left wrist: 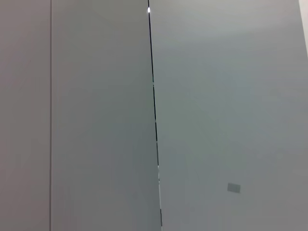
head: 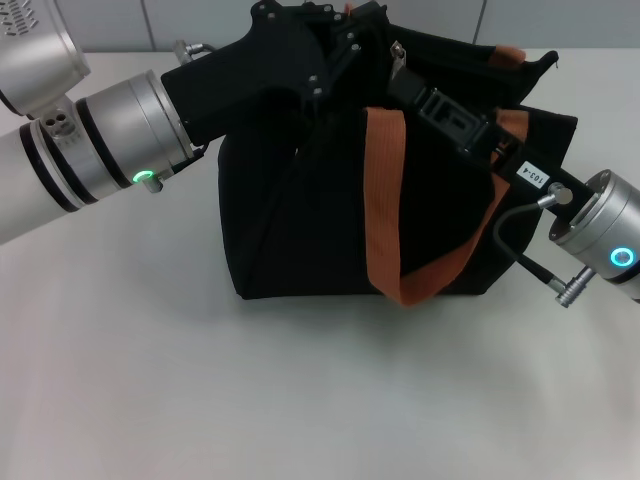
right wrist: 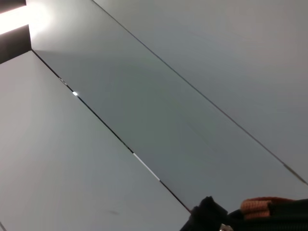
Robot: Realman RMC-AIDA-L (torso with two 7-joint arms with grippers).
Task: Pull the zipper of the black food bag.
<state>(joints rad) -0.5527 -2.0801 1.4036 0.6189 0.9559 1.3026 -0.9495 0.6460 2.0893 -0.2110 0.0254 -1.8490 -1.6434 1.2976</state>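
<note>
The black food bag (head: pixel 300 220) stands in the middle of the white table in the head view, with an orange-brown strap (head: pixel 383 200) hanging down its front. My left gripper (head: pixel 355 35) reaches in from the left over the bag's top. From the right, my right gripper (head: pixel 405 80) lies along the top edge. A small silver piece, apparently the zipper (head: pixel 397 52), sticks up between the two grippers. Whether either gripper holds it is hidden. The right wrist view catches only a corner of the bag (right wrist: pixel 207 216) and a strap end (right wrist: pixel 262 206).
The white table (head: pixel 300 400) spreads in front of the bag and to both sides. A grey panelled wall (left wrist: pixel 216 96) fills the left wrist view and most of the right wrist view. A cable loops from my right wrist (head: pixel 515 240) beside the bag.
</note>
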